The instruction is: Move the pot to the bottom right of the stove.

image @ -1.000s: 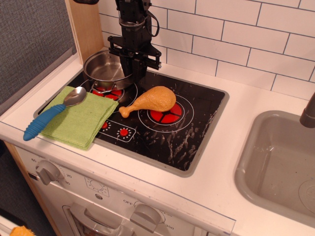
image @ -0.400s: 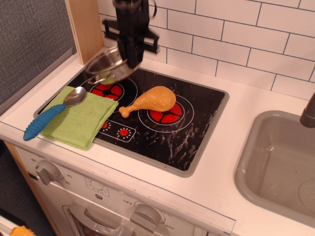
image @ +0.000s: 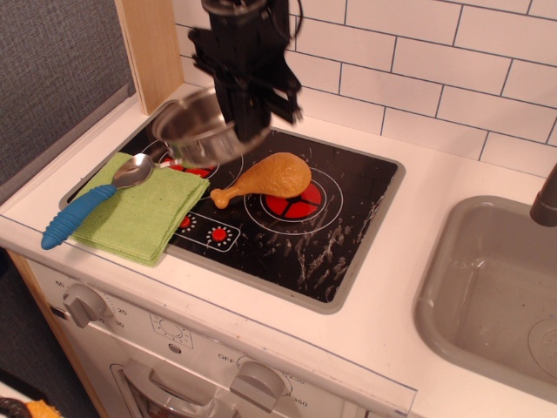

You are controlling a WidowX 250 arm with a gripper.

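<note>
The shiny steel pot (image: 196, 131) hangs tilted in the air above the stove's back left burner. My black gripper (image: 248, 113) is shut on the pot's right rim and holds it clear of the surface. The black stove (image: 348, 226) with red burner rings lies below. Its front right part shows whitish scuff marks and has nothing on it.
A yellow toy chicken leg (image: 270, 178) lies on the right burner. A green cloth (image: 144, 213) covers the stove's front left, with a blue-handled spoon (image: 91, 200) on it. A grey sink (image: 496, 287) is at the right. White tiles stand behind.
My gripper has lifted the pot off the back left burner and carried it slightly right and forward. The pot now hangs tilted.
</note>
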